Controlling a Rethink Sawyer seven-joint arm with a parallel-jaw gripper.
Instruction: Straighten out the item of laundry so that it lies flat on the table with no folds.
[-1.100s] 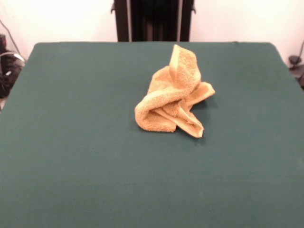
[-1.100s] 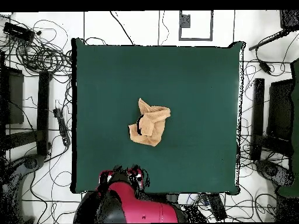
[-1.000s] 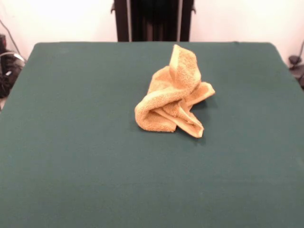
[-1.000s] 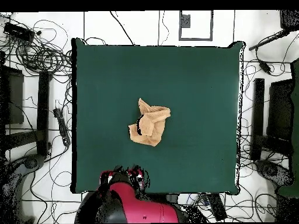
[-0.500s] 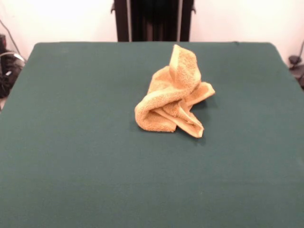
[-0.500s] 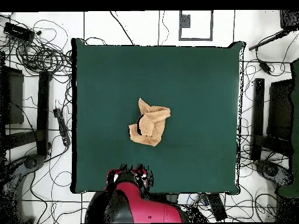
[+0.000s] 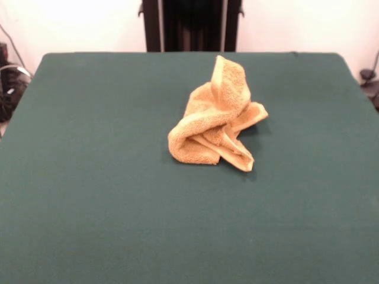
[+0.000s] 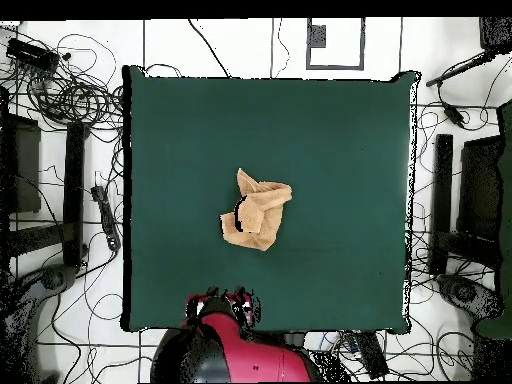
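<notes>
– Gripper point(image 8: 224, 301) status: mine sits at the table's edge on the base side, seen only from overhead. I cannot tell whether it is released or clenched, because the arm point(image 8: 240, 358) covers it from above. It holds nothing that I can see.

– What has changed in the last second?

– Only my own position. In the overhead view the arm has shifted a little sideways along that edge. Nothing on the work surface has moved.

– Report the work surface, largest item first.

– First, the table point(image 7: 89, 177): green cloth top, bare except for one item. Second, the towel point(image 7: 216, 121): it lies near the table's centre, well apart from my gripper. It is crumpled into a heap, with one flap standing upright and several layers folded under it. A narrow folded corner points toward the front camera. The tag is not visible.

– Meaning for the task?

– In my judgement, straightening has not begun. The shift reads as my approach. The next step calls for reaching out over the heap and taking a free corner or the upright flap.
</notes>
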